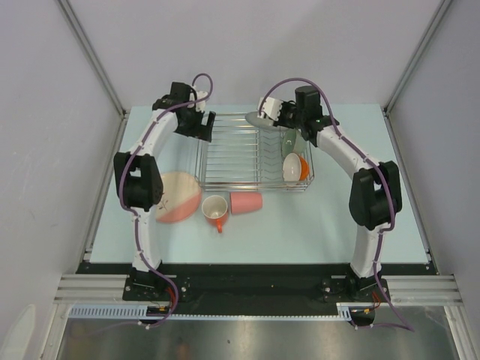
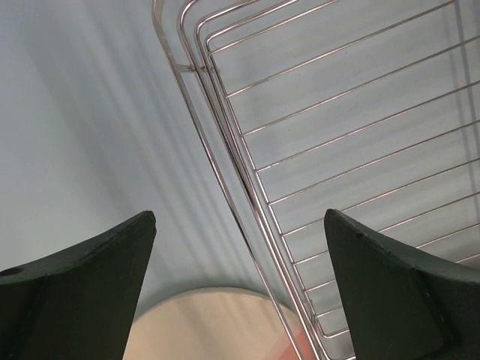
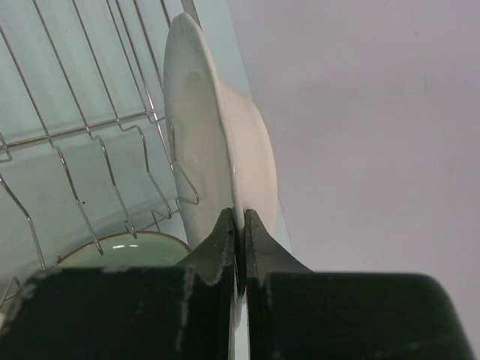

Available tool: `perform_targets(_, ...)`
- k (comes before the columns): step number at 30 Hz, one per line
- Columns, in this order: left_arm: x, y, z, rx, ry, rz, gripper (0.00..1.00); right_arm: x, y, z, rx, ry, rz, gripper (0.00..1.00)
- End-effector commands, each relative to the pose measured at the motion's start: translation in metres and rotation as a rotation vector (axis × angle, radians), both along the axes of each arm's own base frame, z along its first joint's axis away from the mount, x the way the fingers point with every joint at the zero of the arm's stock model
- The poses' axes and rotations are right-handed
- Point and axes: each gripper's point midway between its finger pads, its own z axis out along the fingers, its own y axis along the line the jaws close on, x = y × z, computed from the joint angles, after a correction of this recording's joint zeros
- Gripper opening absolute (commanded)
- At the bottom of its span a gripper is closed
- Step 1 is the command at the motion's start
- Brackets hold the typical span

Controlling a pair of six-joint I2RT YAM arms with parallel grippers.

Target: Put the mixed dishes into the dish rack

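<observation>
The silver wire dish rack (image 1: 247, 161) stands mid-table. My right gripper (image 1: 279, 114) is shut on the rim of the large whitish plate (image 1: 261, 118) and holds it on edge over the rack's far side; the right wrist view shows the plate (image 3: 217, 135) pinched in the gripper (image 3: 240, 217), beside upright dividers (image 3: 75, 135). A pale green bowl (image 3: 124, 251), a small white bowl (image 1: 290, 168) and an orange cup (image 1: 304, 166) sit in the rack's right end. My left gripper (image 1: 201, 124) is open and empty, astride the rack's left rim (image 2: 225, 172).
On the table, left of and in front of the rack, lie a pink plate (image 1: 178, 196), an orange-handled white mug (image 1: 215, 208) and a pink tumbler (image 1: 245, 202) on its side. The pink plate also shows below the left gripper (image 2: 217, 322).
</observation>
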Motion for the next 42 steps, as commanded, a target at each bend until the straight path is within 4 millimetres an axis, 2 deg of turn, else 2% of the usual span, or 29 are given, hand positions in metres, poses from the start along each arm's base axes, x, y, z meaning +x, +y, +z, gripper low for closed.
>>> perform_targets(1,0.019,0.0,0.02,0.013,-0.084,-0.015,1.0,0.02,0.01,0.077,0.101,-0.21,0.039,0.0)
perform_targets(7,0.037,-0.009,0.016,0.025,-0.105,-0.065,1.0,0.029,0.01,0.069,0.119,-0.204,0.039,0.0)
perform_targets(9,0.042,-0.014,0.021,0.031,-0.12,-0.088,1.0,0.031,0.014,0.079,0.147,-0.232,0.049,0.0)
perform_targets(10,0.043,-0.015,0.012,0.035,-0.105,-0.092,1.0,0.031,0.017,0.077,0.153,-0.228,0.053,0.0)
perform_targets(12,0.045,-0.017,0.009,0.035,-0.103,-0.102,1.0,0.032,0.019,0.072,0.162,-0.218,0.049,0.0)
perform_targets(14,0.044,-0.017,0.004,0.038,-0.094,-0.11,1.0,0.032,0.025,0.07,0.174,-0.227,0.042,0.07)
perform_targets(15,0.043,-0.017,0.001,0.041,-0.089,-0.115,1.0,0.032,0.024,0.063,0.173,-0.219,0.018,0.1)
perform_targets(17,0.042,-0.02,-0.004,0.046,-0.079,-0.127,0.99,0.03,0.029,0.07,0.193,-0.263,0.01,0.18)
perform_targets(18,0.041,-0.019,-0.008,0.049,-0.073,-0.131,0.99,0.03,0.025,0.06,0.203,-0.25,-0.017,0.23)
perform_targets(20,0.04,-0.021,-0.012,0.057,-0.073,-0.149,0.99,0.028,0.024,0.079,0.272,-0.307,-0.037,0.27)
perform_targets(23,0.039,-0.022,-0.013,0.068,-0.081,-0.171,0.98,0.027,0.019,0.087,0.348,-0.313,-0.057,0.28)
perform_targets(27,0.037,-0.024,-0.017,0.108,-0.097,-0.218,0.97,0.032,0.017,0.091,0.361,-0.337,-0.079,0.38)
perform_targets(31,0.034,-0.028,-0.018,0.142,-0.12,-0.259,0.97,0.044,0.014,0.089,0.365,-0.35,-0.112,0.41)
perform_targets(32,0.032,-0.029,-0.021,0.148,-0.114,-0.265,0.97,0.048,0.012,0.097,0.375,-0.366,-0.128,0.41)
perform_targets(33,0.031,-0.031,-0.02,0.151,-0.119,-0.276,0.97,0.053,0.011,0.092,0.381,-0.359,-0.141,0.42)
perform_targets(35,0.028,-0.032,-0.024,0.155,-0.111,-0.281,0.97,0.057,0.01,0.1,0.404,-0.363,-0.145,0.43)
perform_targets(38,0.026,-0.031,-0.024,0.16,-0.11,-0.286,0.96,0.061,0.012,0.096,0.404,-0.361,-0.146,0.46)
perform_targets(42,0.027,-0.031,-0.022,0.176,-0.123,-0.292,0.96,0.064,0.015,0.093,0.41,-0.345,-0.144,0.45)
